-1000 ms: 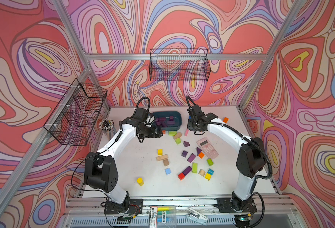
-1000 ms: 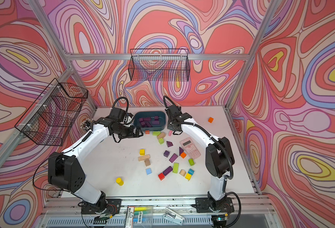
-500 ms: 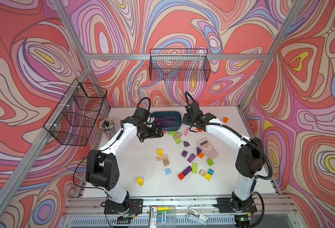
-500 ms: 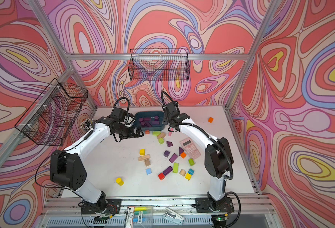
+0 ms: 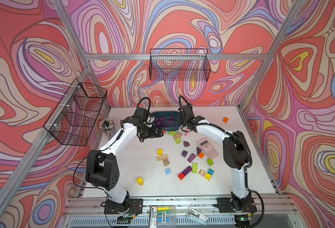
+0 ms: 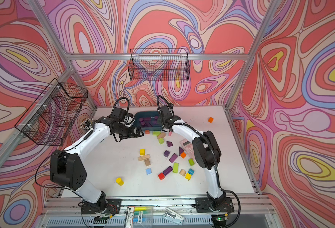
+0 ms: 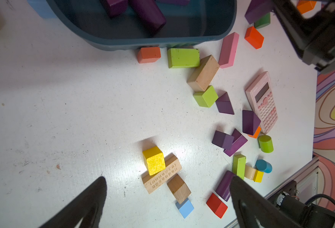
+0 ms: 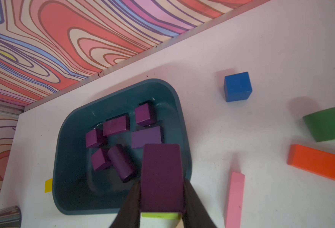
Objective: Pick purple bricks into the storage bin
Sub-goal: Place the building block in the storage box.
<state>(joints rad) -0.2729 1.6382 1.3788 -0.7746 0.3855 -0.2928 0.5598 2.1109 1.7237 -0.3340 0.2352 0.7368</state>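
Here's the storage bin (image 8: 71, 185), a dark teal tub with rounded corners, at the back of the white table (image 5: 135, 158). Six purple bricks (image 8: 116, 125), cubes and short bars, lie at odd angles on its floor. A broad purple bar (image 8: 161, 169) hangs above the bin's edge, pinched in the right gripper (image 8: 161, 197). Five more lie loose on the tabletop: two wedges (image 5: 186, 143), a cube (image 5: 184, 153) and two oblong bars (image 5: 191, 158).

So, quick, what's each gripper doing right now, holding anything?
Left gripper: open, holding nothing.
Right gripper: closed on a purple brick, at the storage bin's edge.
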